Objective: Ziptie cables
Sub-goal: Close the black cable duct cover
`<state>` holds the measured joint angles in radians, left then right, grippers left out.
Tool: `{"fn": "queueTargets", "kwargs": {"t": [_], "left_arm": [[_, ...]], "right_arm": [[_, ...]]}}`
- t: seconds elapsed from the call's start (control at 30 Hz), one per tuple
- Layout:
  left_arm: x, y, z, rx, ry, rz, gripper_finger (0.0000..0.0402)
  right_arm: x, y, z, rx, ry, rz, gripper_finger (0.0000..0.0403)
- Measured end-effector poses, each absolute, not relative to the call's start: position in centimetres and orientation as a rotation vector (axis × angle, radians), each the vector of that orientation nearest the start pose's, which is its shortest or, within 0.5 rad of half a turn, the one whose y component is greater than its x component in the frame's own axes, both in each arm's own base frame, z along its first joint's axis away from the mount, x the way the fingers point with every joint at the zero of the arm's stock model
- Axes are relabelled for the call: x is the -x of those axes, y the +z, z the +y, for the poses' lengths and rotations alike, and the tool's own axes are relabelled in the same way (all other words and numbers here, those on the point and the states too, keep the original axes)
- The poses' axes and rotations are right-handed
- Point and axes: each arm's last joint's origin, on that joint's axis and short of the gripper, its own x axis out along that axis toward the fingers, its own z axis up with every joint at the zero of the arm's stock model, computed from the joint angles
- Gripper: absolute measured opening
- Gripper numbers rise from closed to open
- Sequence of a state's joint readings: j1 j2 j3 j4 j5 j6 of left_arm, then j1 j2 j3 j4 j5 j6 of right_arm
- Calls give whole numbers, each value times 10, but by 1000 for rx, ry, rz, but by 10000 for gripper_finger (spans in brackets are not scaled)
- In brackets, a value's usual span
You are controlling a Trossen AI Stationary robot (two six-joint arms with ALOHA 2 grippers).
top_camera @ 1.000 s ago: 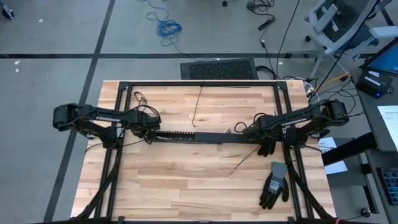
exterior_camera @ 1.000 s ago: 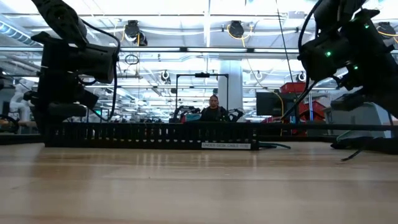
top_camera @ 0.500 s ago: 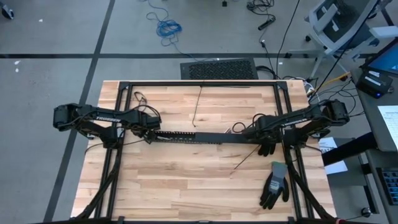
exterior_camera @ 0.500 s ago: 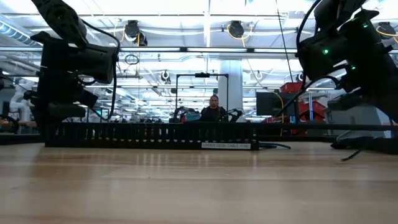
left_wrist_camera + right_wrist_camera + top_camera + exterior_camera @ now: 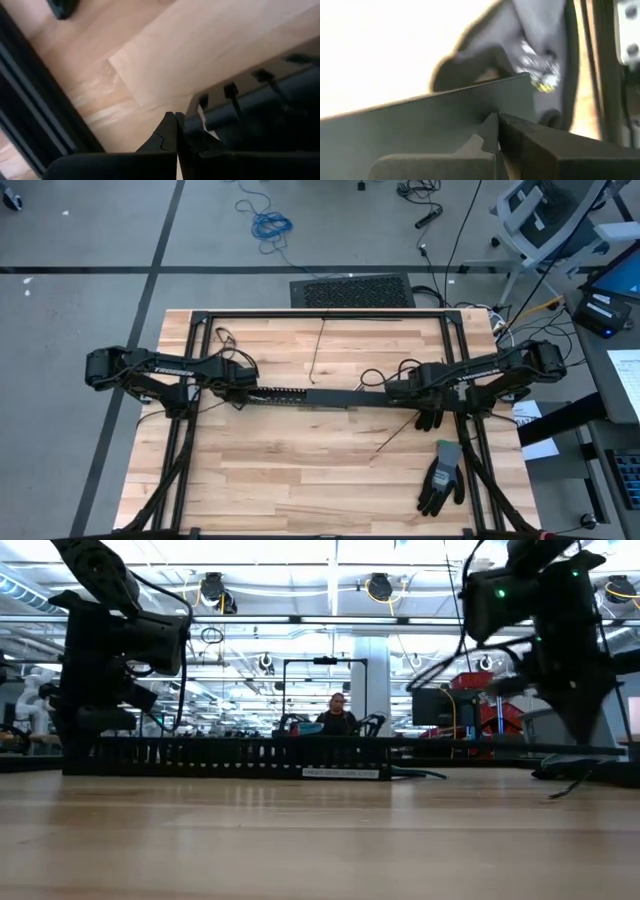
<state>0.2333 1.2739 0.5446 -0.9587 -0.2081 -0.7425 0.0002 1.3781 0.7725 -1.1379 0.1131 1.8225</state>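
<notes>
– resting at 9 o'clock on the bench (image 5: 300,470), left claw (image 5: 243,393) closed at the black slotted rail (image 5: 310,397) end. right claw (image 5: 388,387)?
– closed too, at 3 o'clock, other rail end. cables (image 5: 374,374): thin loops just beside it, colours unclear.

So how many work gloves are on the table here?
1. A single dark grey glove with a light grey cuff lies near the table's front right corner, beside the right arm's frame. Another could be hidden beneath the arms.
</notes>
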Motion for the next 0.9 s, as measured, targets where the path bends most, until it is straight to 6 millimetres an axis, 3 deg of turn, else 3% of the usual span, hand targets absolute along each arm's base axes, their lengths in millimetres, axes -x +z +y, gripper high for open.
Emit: {"fn": "queueTargets", "kwargs": {"t": [0.2,0.33,0.43,0.6,0.77,0.9], "left_arm": [[-144,139,42,542,1007,1486,0],[-143,137,41,544,1010,1493,0],[-142,136,41,545,1010,1491,0],[-144,135,42,546,1008,1466,0],[-147,135,43,551,1002,1430,0],[-147,135,43,550,1001,1428,0]], "right_arm": [[-210,209,-14,-1071,-1520,828,0],[-205,228,-16,-1004,-1548,961,0],[-186,234,-13,-970,-1726,1122,0],[-174,209,-3,-1048,-1779,1232,0],[-166,173,1,-1149,-1860,1097,0],[-169,173,-1,-1112,-1939,989,0]]}}
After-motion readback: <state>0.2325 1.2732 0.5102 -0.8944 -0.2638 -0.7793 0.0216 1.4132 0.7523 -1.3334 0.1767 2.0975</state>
